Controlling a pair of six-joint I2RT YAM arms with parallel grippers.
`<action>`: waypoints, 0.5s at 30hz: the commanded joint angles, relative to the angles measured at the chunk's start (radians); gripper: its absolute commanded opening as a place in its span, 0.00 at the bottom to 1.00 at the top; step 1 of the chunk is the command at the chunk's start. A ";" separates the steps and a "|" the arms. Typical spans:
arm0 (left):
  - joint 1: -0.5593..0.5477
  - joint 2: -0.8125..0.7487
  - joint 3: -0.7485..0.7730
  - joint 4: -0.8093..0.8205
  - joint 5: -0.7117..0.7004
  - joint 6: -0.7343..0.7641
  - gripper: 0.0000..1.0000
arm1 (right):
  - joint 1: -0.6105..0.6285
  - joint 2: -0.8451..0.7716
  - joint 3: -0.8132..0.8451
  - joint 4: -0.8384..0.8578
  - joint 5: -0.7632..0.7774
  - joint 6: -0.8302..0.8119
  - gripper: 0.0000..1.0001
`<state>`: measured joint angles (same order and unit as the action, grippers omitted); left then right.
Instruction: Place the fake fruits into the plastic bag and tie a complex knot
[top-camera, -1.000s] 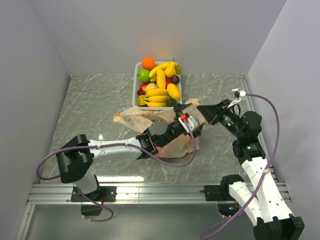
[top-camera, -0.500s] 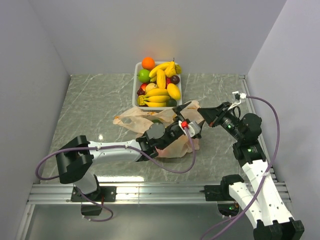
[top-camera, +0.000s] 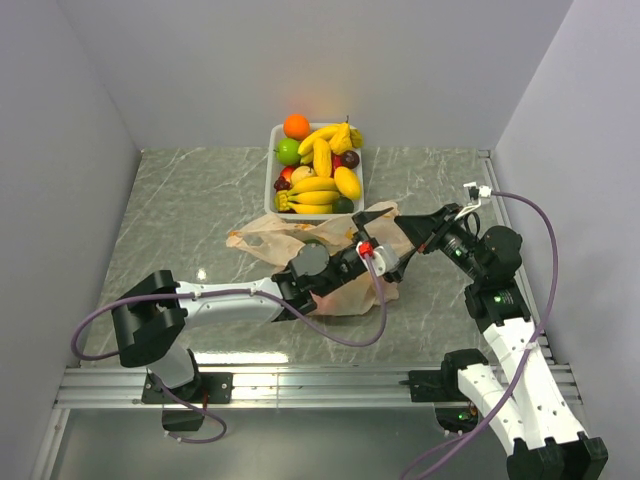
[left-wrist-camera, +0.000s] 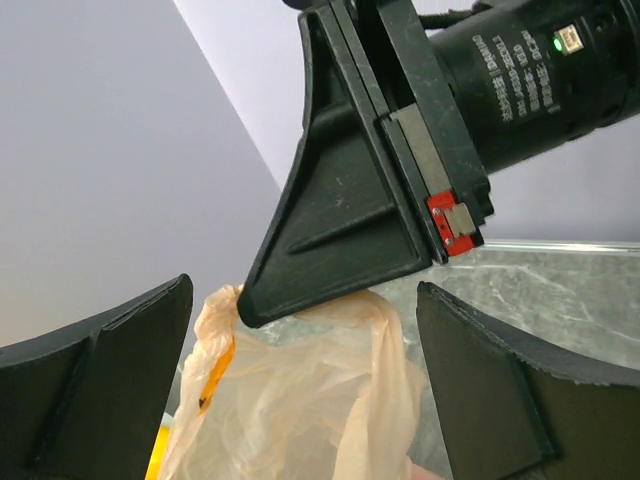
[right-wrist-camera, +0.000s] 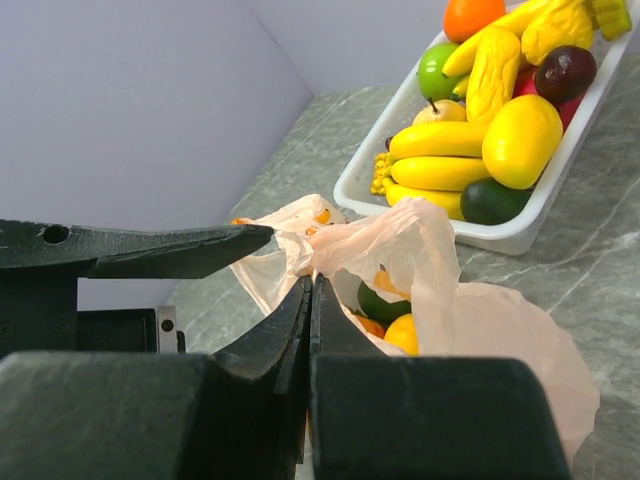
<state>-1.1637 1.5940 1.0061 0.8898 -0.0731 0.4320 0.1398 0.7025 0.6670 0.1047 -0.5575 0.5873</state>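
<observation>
Loading step, knot not started. The right pincer (right-wrist-camera: 312, 282) was clamped on the bag (right-wrist-camera: 480, 330) rim, lifting the mouth at frame centre. The left pincer (left-wrist-camera: 300, 295) was apart and empty, facing it. A few fruits (right-wrist-camera: 400, 335) were inside, most in the tray (right-wrist-camera: 520, 235). Next move: left grabs the bag.

The plastic bag (top-camera: 262, 236) is translucent pale peach with small orange print. The surface (top-camera: 190, 210) is grey-green, marbled with pale veins. The tray (top-camera: 271, 165) is white. The fake fruits (top-camera: 318, 170) are yellow, orange, green and dark purple. The left gripper (left-wrist-camera: 300, 385) and right gripper (right-wrist-camera: 312, 290) are black.
</observation>
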 joint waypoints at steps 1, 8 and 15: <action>-0.004 0.006 0.084 0.023 -0.013 0.014 0.99 | 0.007 -0.012 0.006 0.038 0.002 0.006 0.00; 0.062 0.092 0.213 -0.023 -0.083 0.021 0.99 | 0.009 -0.035 -0.004 0.032 -0.019 0.011 0.00; 0.117 0.104 0.195 -0.072 -0.021 -0.062 0.85 | 0.007 -0.064 0.003 0.001 -0.036 -0.004 0.00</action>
<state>-1.0740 1.7176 1.1790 0.7868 -0.0963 0.4168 0.1360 0.6678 0.6670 0.1287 -0.5442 0.5835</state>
